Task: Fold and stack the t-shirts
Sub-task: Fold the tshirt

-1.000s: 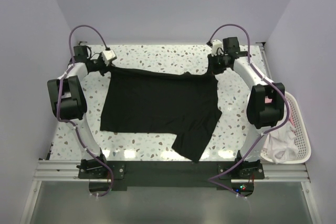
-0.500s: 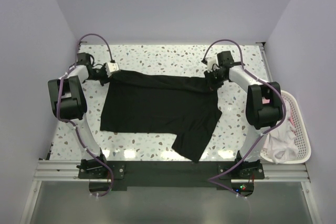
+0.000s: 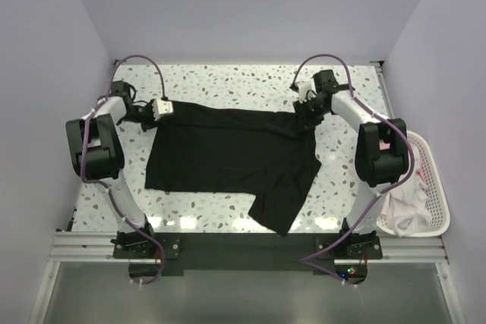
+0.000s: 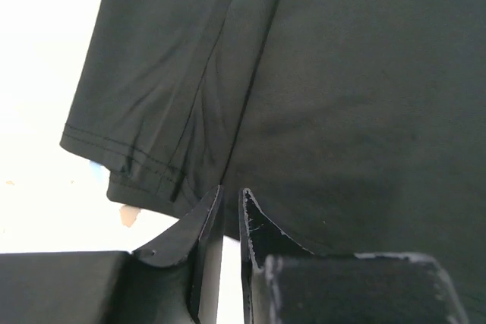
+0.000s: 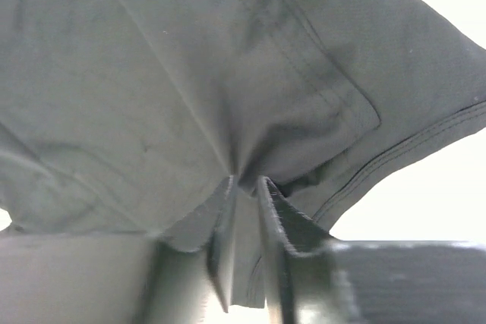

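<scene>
Laying the black t-shirt (image 3: 228, 153) out flat, that's the step I make of it. It lies spread across the middle of the counter (image 3: 228, 81), its upper edge strung between the two arms, with one sleeve flopped out toward the lower centre of the top view. The right fingers (image 5: 281, 221), at the shirt's upper right corner, are just parting to let go of the cloth, and the wrinkles all run into the tips. The left fingers (image 4: 194, 233) sit at the upper left corner with just a slit between them; gripping or letting go, I can't tell. White and pink laundry (image 3: 406, 206) sits in the basket (image 3: 434, 176) at the lower right. Next, I'd say: both corners dropped, arms lifted clear, then that stray sleeve tucked in before the first fold.
</scene>
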`<state>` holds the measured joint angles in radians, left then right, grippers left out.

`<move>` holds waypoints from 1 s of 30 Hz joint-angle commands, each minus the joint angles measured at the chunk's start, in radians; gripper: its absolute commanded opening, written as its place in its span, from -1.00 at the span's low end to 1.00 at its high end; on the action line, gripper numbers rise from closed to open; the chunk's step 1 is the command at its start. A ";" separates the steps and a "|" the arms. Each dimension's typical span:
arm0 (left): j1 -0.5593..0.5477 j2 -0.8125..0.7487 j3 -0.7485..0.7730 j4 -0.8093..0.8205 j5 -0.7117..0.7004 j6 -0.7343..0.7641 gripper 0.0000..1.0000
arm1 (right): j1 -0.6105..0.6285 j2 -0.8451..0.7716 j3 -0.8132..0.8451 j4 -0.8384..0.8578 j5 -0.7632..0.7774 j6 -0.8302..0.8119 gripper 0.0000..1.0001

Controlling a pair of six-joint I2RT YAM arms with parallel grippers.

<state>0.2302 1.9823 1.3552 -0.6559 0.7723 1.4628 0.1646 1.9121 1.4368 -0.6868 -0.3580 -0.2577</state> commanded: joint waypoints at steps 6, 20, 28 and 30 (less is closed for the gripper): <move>-0.009 -0.134 0.036 -0.038 0.102 -0.041 -0.47 | -0.002 0.025 0.197 -0.154 -0.084 -0.019 -0.31; -0.111 -0.194 0.022 0.137 0.136 -0.484 -0.40 | 0.003 0.294 0.410 -0.218 0.066 0.032 -0.18; -0.109 -0.211 -0.007 0.157 0.125 -0.493 -0.39 | 0.003 0.308 0.393 -0.214 0.125 0.021 -0.12; -0.109 -0.212 -0.011 0.162 0.122 -0.493 -0.39 | 0.001 0.297 0.389 -0.214 0.126 0.018 -0.06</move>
<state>0.1169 1.8263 1.3582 -0.5346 0.8646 0.9958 0.1654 2.2356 1.8065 -0.8913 -0.2768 -0.2279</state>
